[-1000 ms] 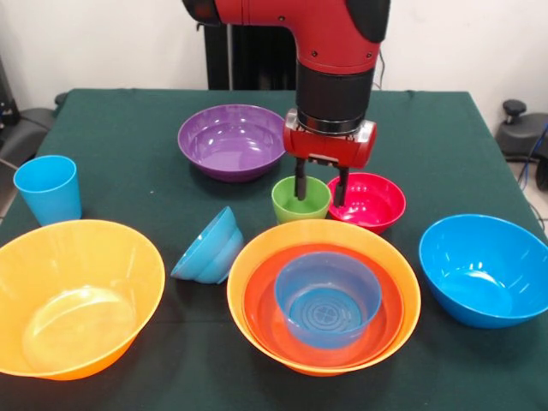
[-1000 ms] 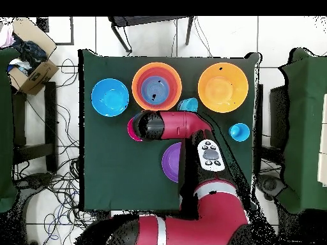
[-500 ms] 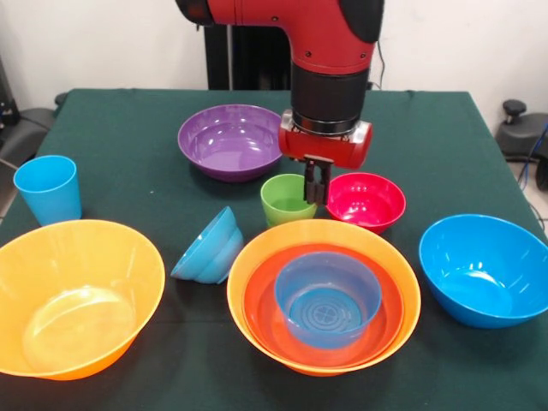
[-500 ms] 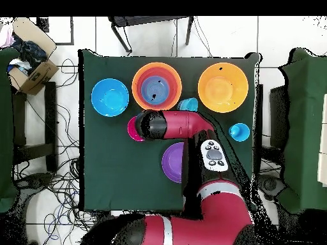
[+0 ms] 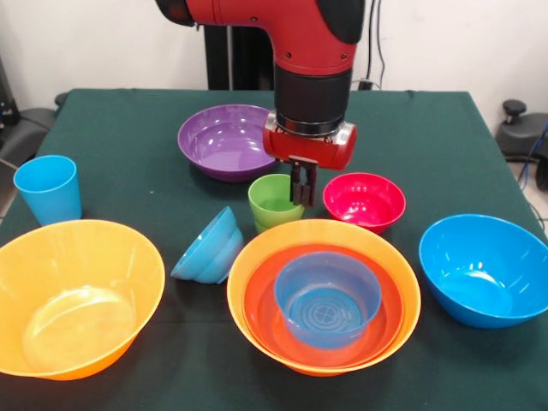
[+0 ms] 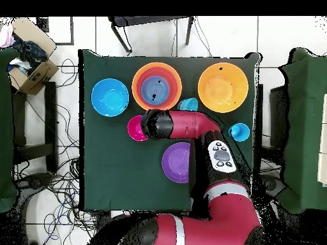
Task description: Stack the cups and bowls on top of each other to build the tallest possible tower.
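Front view: jaws (image 5: 300,190) clenched on rim of lime green cup (image 5: 276,202), btwn purple bowl (image 5: 230,139) & pink-red bowl (image 5: 364,200), behind orange stack (image 5: 323,292); overhead view: arm (image 6: 182,124) hides cup, pink-red bowl beside it.

The red arm (image 5: 295,34) drops in from above, wrist vertical, gripper (image 5: 300,184) pointing straight down with its black fingers (image 5: 296,181) pinched together on the green cup's (image 5: 272,204) rim.
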